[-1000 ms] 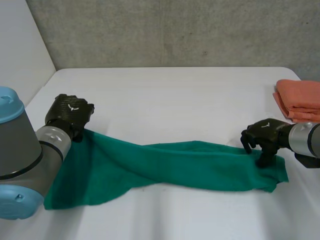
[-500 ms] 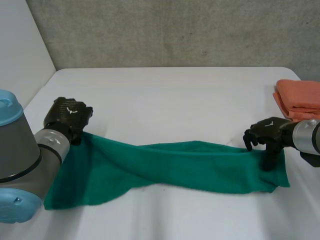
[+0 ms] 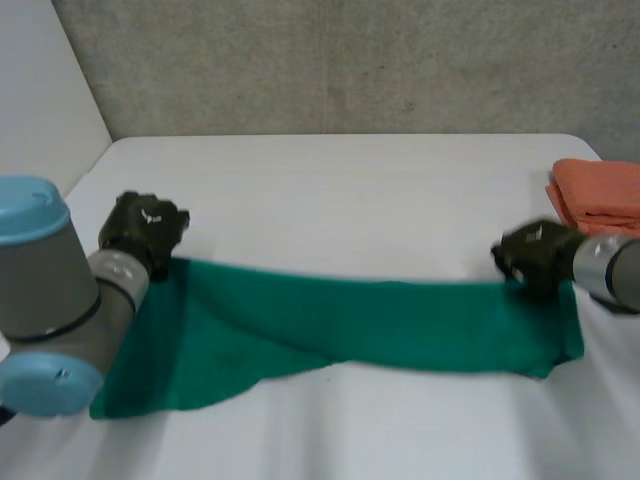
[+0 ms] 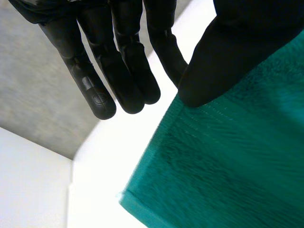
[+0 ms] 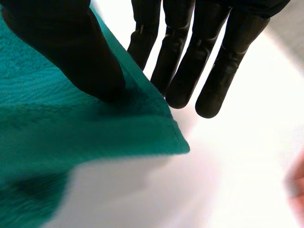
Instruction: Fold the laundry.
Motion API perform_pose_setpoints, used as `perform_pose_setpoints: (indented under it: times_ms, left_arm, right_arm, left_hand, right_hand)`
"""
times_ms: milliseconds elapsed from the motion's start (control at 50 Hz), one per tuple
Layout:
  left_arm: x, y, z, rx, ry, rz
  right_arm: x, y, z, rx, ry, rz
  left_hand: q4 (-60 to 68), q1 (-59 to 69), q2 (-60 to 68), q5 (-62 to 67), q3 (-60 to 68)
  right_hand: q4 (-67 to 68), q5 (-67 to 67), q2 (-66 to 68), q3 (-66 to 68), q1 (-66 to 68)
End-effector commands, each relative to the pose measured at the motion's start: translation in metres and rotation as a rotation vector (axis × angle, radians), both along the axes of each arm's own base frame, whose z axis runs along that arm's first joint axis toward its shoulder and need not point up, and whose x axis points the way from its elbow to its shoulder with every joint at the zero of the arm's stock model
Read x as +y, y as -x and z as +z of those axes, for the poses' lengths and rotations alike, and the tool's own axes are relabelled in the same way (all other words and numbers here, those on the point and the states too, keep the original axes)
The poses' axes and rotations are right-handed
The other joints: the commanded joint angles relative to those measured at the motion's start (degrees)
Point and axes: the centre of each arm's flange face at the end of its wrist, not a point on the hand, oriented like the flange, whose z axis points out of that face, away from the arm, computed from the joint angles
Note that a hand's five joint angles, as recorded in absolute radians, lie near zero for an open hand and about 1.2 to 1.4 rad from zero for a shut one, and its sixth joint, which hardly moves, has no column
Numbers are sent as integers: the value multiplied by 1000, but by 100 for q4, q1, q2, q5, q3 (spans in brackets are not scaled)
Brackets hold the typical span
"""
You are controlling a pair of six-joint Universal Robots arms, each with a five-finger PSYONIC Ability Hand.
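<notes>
Okay, green towel [image 3: 350,320]: lower middle of the head frame, stretched sideways over the white table [image 3: 330,180], spanning the gap between both hands. The far edge runs almost straight from hand to hand. The near part sags onto the table, widest at lower left and narrowest mid-frame. The right end drops to a corner at lower right.

Left hand [image 3: 145,232]: centre-left of the head frame, on the towel's far left corner. In the left wrist view the thumb [image 4: 223,61] sits on the cloth's upper face right at the hemmed edge. The fingers [image 4: 99,90] are straight and side by side on the other side of that edge, one running behind the thumb. The edge is nipped between thumb and finger, and the towel runs off from it toward the lower right of that view.

Right hand [image 3: 535,258]: centre-right, on the far right corner. In the right wrist view the thumb [image 5: 71,52] presses into the cloth and the fingers [image 5: 180,71] are straight and close together behind the edge. The towel is clamped between them, with a corner poking out past the thumb tip.

Left arm [image 3: 50,290]: grey with light-blue caps, lower left of frame, beside the towel's left end. Right arm [image 3: 615,272] comes in from the right edge.

A folded orange cloth [image 3: 600,195] lies on the table at the right edge, above the right hand and apart from the green towel. A grey concrete wall [image 3: 350,60] runs across the top.
</notes>
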Motion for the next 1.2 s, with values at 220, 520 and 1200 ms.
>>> perform_pose_setpoints:
  times_ms: [220, 520, 1200]
  left_arm:
    - [-76, 4, 238, 355, 1031, 54]
    - [-54, -2, 177, 335, 849, 39]
    - [11, -23, -44, -119, -48, -40]
  right_arm:
    - [-61, -43, 243, -487, 1163, -98]
    - [-50, -47, 202, -514, 1049, -42]
    - [34, -31, -7, 45, 109, 99]
  left_hand:
    - [1111, 1622, 1150, 1267, 1171]
    - [1111, 1622, 1150, 1267, 1171]
    - [1111, 1622, 1150, 1267, 1171]
  right_hand:
    - [1195, 1340, 1270, 1249, 2364]
    - [1195, 1340, 1270, 1249, 2364]
    - [1195, 1340, 1270, 1249, 2364]
